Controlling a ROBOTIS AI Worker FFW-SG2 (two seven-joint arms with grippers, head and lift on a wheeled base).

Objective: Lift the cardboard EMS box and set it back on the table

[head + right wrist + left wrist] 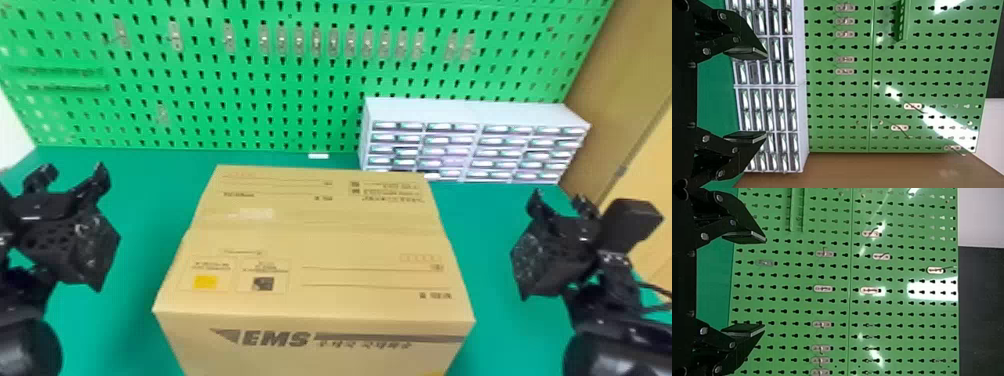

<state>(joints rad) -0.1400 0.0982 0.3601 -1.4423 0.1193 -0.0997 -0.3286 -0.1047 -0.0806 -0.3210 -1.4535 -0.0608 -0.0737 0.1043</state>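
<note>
The cardboard EMS box [320, 240] rests on the green table, top flaps closed, its printed front toward me. My left gripper [70, 175] is to the left of the box, apart from it, with fingers spread. In the left wrist view the same gripper [765, 284] stands open with nothing between its fingers. On the box's other side, also apart from it, is my right gripper [560, 200]. The right wrist view has that gripper [766, 94] open too, holding nothing.
A green pegboard [240, 90] with small hooks rises behind the table [125, 185]. At the back right stands a white drawer cabinet [465, 115], beyond the box. A small white piece [318, 156] lies behind the box. Bare table shows on both sides of the box.
</note>
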